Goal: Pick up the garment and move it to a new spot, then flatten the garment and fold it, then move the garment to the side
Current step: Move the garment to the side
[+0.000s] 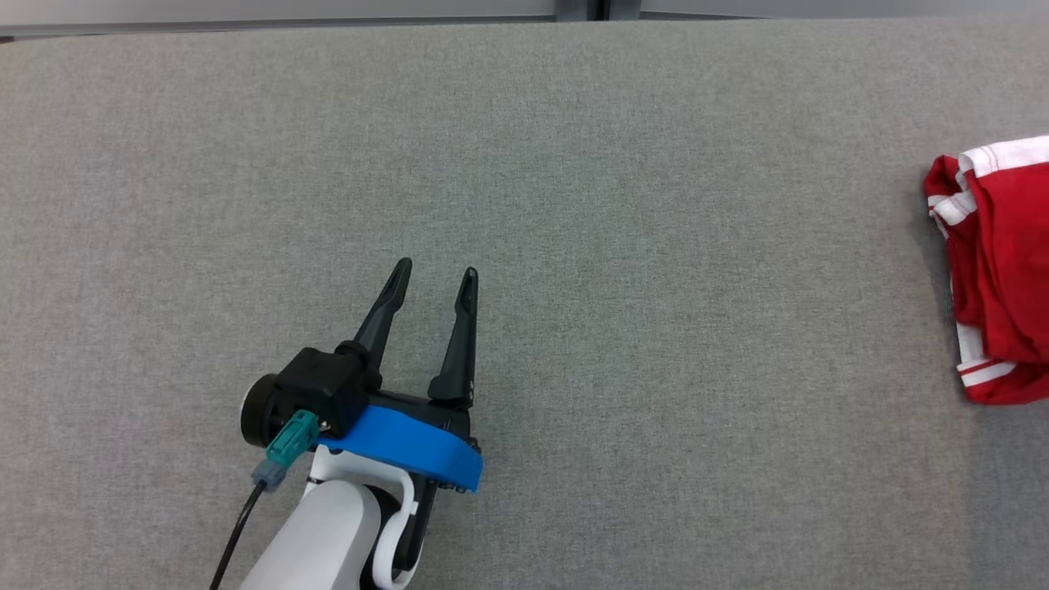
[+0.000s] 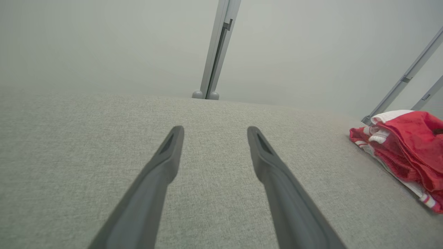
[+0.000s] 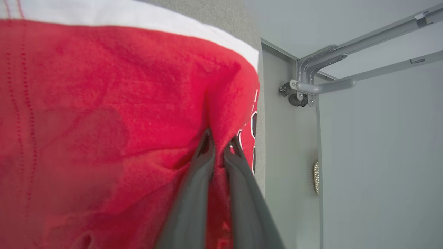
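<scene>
The garment [image 1: 1000, 270] is a red jersey with white trim, lying folded at the right edge of the grey table; it also appears at the right of the left wrist view [image 2: 408, 145]. In the right wrist view my right gripper [image 3: 220, 143] is shut on a pinched ridge of the red garment [image 3: 104, 121] near its right edge. My left gripper [image 1: 434, 279] hovers open over bare table at lower left of centre, far from the garment, with nothing between its fingers [image 2: 169, 152].
The grey felt table [image 1: 574, 164] stretches wide between the left gripper and the garment. A grey wall and metal frame posts [image 2: 218, 48] stand behind the far edge. The table's right edge and a frame bracket [image 3: 304, 86] lie just beyond the garment.
</scene>
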Robot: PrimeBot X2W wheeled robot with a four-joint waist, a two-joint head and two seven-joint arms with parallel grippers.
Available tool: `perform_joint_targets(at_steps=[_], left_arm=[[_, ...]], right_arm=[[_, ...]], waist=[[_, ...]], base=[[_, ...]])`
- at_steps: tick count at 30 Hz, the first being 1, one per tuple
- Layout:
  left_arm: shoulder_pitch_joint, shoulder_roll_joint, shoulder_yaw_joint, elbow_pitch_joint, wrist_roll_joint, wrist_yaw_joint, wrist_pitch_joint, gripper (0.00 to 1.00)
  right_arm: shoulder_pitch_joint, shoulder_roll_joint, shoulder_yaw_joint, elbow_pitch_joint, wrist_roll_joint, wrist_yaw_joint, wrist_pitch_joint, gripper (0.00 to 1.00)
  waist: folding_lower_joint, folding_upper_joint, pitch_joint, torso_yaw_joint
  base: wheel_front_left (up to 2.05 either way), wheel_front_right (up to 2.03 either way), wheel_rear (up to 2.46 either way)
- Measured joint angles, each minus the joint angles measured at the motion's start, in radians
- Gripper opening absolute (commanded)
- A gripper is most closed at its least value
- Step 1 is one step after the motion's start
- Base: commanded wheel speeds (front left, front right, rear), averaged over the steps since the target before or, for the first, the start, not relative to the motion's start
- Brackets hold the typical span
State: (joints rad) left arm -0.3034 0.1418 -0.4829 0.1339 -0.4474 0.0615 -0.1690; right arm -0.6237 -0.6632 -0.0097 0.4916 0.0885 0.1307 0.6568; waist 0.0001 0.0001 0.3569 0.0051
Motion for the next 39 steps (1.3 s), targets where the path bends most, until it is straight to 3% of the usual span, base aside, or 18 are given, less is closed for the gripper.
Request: perform_joint_targets(at_steps=[2,3,5,6,10,22,34,39], left_arm=[[-0.008,-0.001,-0.004,0.001,0.0,0.0,0.0,1.0],[-0.008,-0.001,-0.006,0.002,0.0,0.0,0.0,1.0],[-0.009,-0.001,-0.009,0.006,0.001,0.0,0.002,1.0],[-0.012,-0.001,-0.011,0.008,0.002,0.0,0.002,1.0],[-0.022,0.004,-0.009,0.009,0.003,0.002,0.002,1.0],[-0.029,0.03,0.022,0.021,-0.013,0.013,0.008,1.0],[-0.047,0.032,0.082,0.112,-0.057,0.024,-0.042,1.0],[-0.046,0.011,0.102,0.193,-0.082,0.017,-0.067,1.0]], right_arm=[[-0.003,0.021,-0.012,0.001,-0.04,0.0,-0.017,0.0],[-0.004,0.03,-0.03,0.004,-0.057,0.0,-0.027,0.05],[-0.006,0.053,-0.076,0.017,-0.088,0.0,-0.034,0.48],[-0.005,0.065,-0.091,0.022,-0.109,0.0,-0.033,1.0],[0.0,0.106,-0.135,0.014,-0.178,0.0,-0.047,1.0],[0.006,0.252,-0.193,-0.068,-0.219,0.0,-0.176,1.0],[-0.01,0.38,-0.171,-0.077,-0.181,0.0,-0.435,1.0],[0.012,0.46,-0.161,-0.051,-0.158,0.0,-0.597,1.0]], waist=[[0.0001,0.0,0.007,0.0],[0.0,0.0,0.009,0.0],[0.0,0.0,0.012,0.0],[0.0,0.0,0.013,0.0],[-0.0001,0.0,0.016,-0.007],[-0.0001,0.0,-0.033,-0.038],[-0.0003,-0.0001,-0.166,-0.03],[-0.0003,-0.0002,-0.233,-0.006]], base=[[0.0,0.0,0.0],[0.0,0.0,0.0],[0.0,0.0,0.0],[0.0,0.0,0.0],[0.0,0.0,0.0],[0.0,0.0,0.0],[0.0,0.0,0.0],[0.0,0.0,0.0]])
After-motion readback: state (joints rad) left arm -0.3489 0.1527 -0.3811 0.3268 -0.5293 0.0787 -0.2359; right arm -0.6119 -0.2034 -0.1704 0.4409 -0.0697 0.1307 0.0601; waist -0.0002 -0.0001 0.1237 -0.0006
